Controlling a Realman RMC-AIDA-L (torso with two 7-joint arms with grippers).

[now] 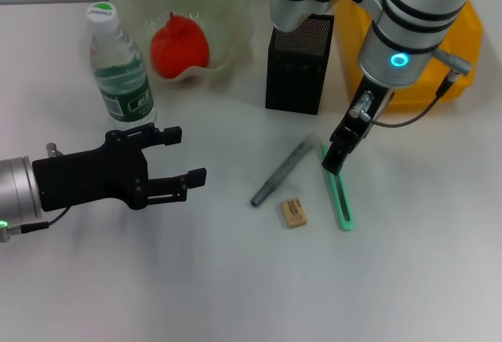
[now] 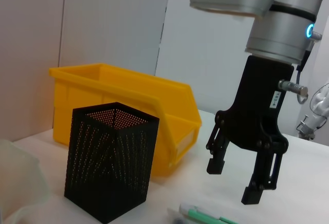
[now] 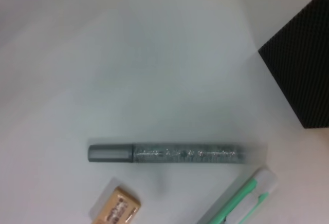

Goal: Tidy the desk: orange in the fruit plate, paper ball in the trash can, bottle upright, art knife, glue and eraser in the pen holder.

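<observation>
Right gripper [image 1: 339, 156] hung w/ fingers apart, holding nothing, just above the top end of the green art knife [image 1: 339, 193] on the table [image 1: 235, 279]. Grey glue stick [image 1: 281, 172] and eraser [image 1: 292, 212] lay beside it, near the pen holder [image 1: 296, 66]. Left gripper [image 1: 182, 156] was open & empty, by the upright bottle [image 1: 118, 67]. Orange [image 1: 179, 44] sat in the fruit plate [image 1: 227, 5].
</observation>
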